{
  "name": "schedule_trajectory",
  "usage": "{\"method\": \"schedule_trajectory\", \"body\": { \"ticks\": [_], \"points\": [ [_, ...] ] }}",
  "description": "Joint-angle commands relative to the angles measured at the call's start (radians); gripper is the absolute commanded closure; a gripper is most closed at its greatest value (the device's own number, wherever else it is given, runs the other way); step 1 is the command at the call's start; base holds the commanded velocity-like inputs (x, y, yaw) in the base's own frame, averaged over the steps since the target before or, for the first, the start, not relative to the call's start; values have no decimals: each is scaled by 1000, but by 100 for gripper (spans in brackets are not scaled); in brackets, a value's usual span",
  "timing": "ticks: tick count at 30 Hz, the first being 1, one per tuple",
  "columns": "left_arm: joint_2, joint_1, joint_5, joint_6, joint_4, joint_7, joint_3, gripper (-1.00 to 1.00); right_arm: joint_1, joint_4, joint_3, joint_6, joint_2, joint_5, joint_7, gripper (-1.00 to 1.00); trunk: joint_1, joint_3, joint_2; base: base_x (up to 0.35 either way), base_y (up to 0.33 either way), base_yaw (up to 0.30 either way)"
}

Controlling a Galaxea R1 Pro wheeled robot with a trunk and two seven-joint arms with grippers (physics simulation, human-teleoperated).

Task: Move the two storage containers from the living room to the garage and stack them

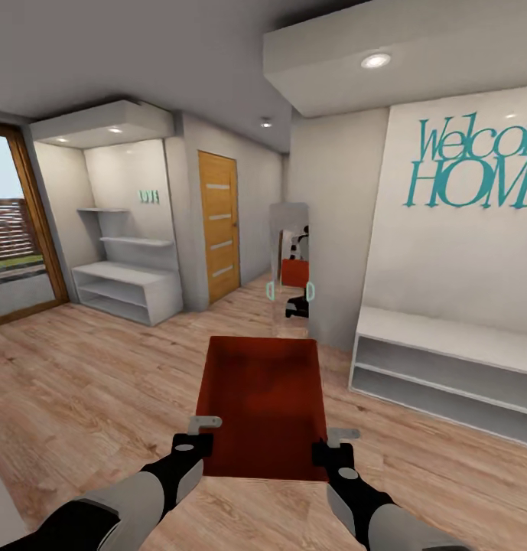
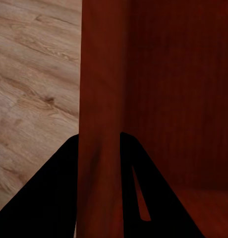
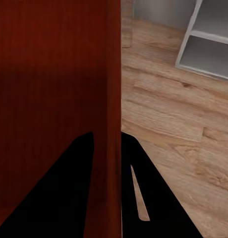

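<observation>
- Storage container [image 1: 265, 405]: it's riding out front, held up over the wood plank floor [image 1: 87, 383] in the hallway, not in the garage.
- Left gripper [image 1: 196, 432] is pinching the near-left wall; right gripper [image 1: 333, 448] is clamping the near-right wall.
- I'd be keeping both grips level and steering wide of the white bench [image 1: 447, 367] on the right and the mirror [image 1: 289, 268] ahead.

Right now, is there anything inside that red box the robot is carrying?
The storage container looks empty: its red floor and inner walls show bare. The left claw and right claw pinch its side walls near the closest corners. The floor directly beneath it is hidden.
</observation>
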State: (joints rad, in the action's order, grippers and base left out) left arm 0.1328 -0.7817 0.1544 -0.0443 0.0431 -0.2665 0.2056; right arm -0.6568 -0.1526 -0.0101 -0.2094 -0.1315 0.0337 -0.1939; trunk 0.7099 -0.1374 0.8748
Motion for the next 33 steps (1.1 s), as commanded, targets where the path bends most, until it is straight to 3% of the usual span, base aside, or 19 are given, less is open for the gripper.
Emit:
{"method": "schedule_trajectory", "body": {
  "ticks": [1, 21, 33],
  "points": [
    [-18, -1, 14, -5, -3, -20, -23, 100, -1, -24, 33, -19, 0, 15, 4, 100, 1, -2, 1, 325, 0, 268],
    [-18, -1, 13, -5, -3, -20, -23, 100, -1, -24, 33, -19, 0, 15, 5, 100, 1, -2, 1, 325, 0, 267],
    [-18, -1, 13, -4, -3, -20, -23, 100, -1, -24, 33, -19, 0, 15, 4, 100, 1, -2, 1, 325, 0, 29]
  ]
}}
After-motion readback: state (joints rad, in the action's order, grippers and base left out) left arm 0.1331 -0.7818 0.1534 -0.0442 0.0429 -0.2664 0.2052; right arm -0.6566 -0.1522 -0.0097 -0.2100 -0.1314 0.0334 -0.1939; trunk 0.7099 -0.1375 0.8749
